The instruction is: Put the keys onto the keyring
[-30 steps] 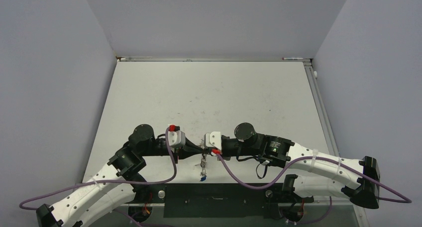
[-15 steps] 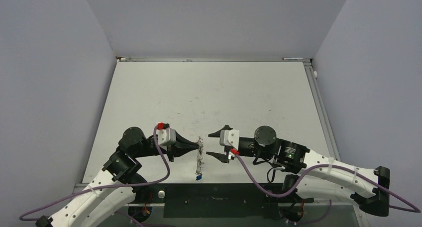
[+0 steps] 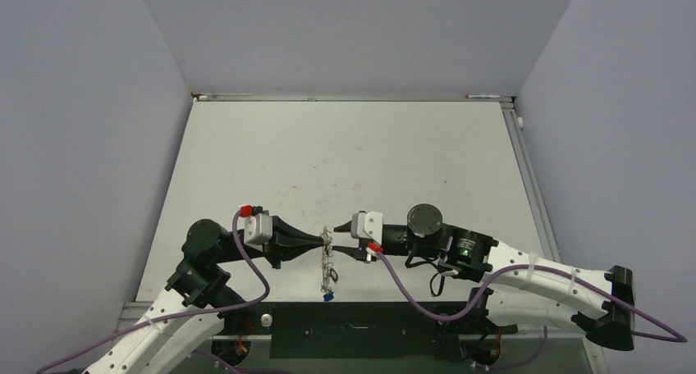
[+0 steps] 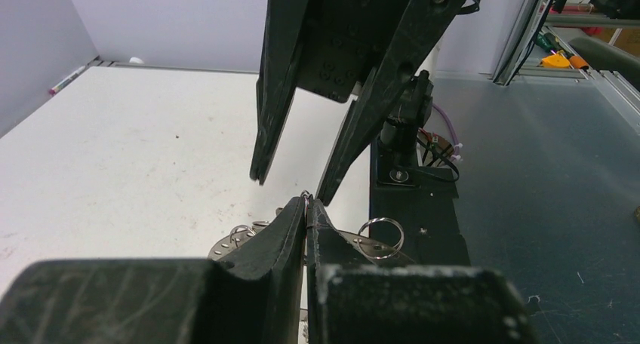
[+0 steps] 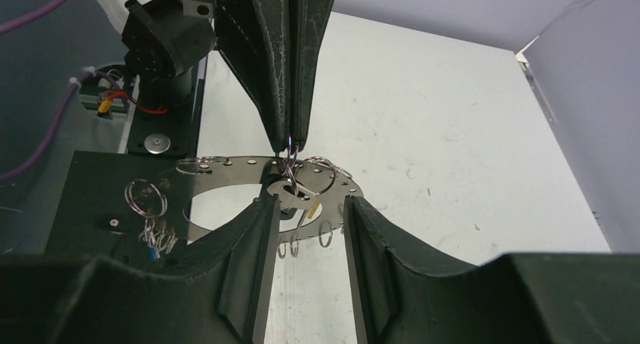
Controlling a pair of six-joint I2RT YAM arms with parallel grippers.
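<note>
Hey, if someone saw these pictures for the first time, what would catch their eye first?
Near the front edge of the table, the left gripper is pinched shut on a small wire loop of the keyring, which hangs in the air from it. The right gripper faces it tip to tip, fingers apart, close to the ring. A key with a blue tag dangles at the ring's end nearest the arm bases.

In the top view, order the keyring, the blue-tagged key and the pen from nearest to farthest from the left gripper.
1. keyring: pinched in the left gripper tips.
2. blue-tagged key: lower, towards the arm bases.
3. pen: table's far right corner.
</note>
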